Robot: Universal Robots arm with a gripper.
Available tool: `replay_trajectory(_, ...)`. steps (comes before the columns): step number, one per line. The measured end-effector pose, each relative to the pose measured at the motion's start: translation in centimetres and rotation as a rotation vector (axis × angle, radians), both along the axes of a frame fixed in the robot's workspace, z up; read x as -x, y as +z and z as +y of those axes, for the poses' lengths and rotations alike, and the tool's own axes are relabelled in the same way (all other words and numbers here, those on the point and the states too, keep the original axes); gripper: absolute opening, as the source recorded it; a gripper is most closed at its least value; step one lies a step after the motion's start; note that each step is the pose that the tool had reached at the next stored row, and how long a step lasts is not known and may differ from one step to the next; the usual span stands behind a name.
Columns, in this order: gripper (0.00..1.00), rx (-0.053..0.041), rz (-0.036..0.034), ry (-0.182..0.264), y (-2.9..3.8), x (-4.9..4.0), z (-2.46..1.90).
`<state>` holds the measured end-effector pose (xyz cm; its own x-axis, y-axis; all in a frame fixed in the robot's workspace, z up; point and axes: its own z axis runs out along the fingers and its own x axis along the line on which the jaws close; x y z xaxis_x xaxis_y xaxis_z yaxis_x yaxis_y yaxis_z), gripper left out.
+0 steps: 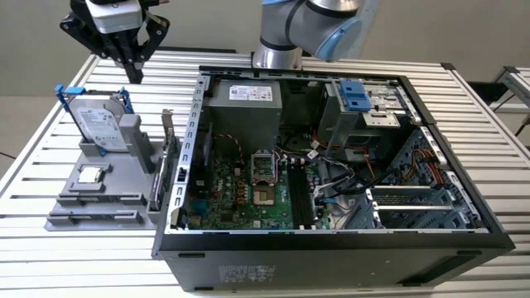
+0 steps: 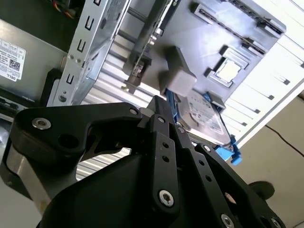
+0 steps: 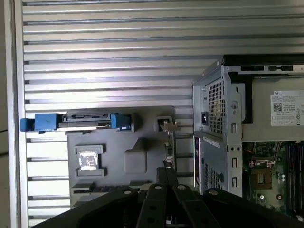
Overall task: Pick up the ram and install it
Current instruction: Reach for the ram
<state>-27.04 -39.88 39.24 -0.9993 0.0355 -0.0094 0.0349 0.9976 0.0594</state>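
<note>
- The slatted metal table (image 1: 49, 261) has bare slats at its near left corner. The open computer case (image 1: 331, 251) fills the near centre and right, and its near wall stands close to the table's near edge.
- A gray holder (image 1: 124, 146) sits left of the case, just beside the case's left wall. A card with a metal bracket (image 1: 170, 155) stands upright at the holder's right edge, so little room is left between holder and case.
- The ram (image 1: 98, 199) appears to be the thin dark strip set on edge across the near end of the holder, though this cannot be told for certain. It lies well apart from the pincer and from the black memory slots (image 1: 302, 192) inside the case.
- A processor chip (image 1: 89, 176) lies flat at mid-holder. A hard drive (image 1: 101, 124) with blue rails stands leaning at the holder's far end.
- Beyond the hard drive, the far left slats are open.
- The pincer (image 1: 133, 77) hangs over this far left area with its fingers pointing down, near the top of the hard drive but apart from it.
- In the second wrist view the pincer (image 2: 159, 100) has its fingers pressed together at the tips, with nothing seen between them. It touches no part.
- The arm base (image 1: 277, 57) stands at the table's far edge, behind the case.
</note>
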Motion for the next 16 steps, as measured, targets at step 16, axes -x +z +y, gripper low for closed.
replay_trajectory(16,0.0,-0.0006,-0.0001,0.06,-0.01,2.19,0.0)
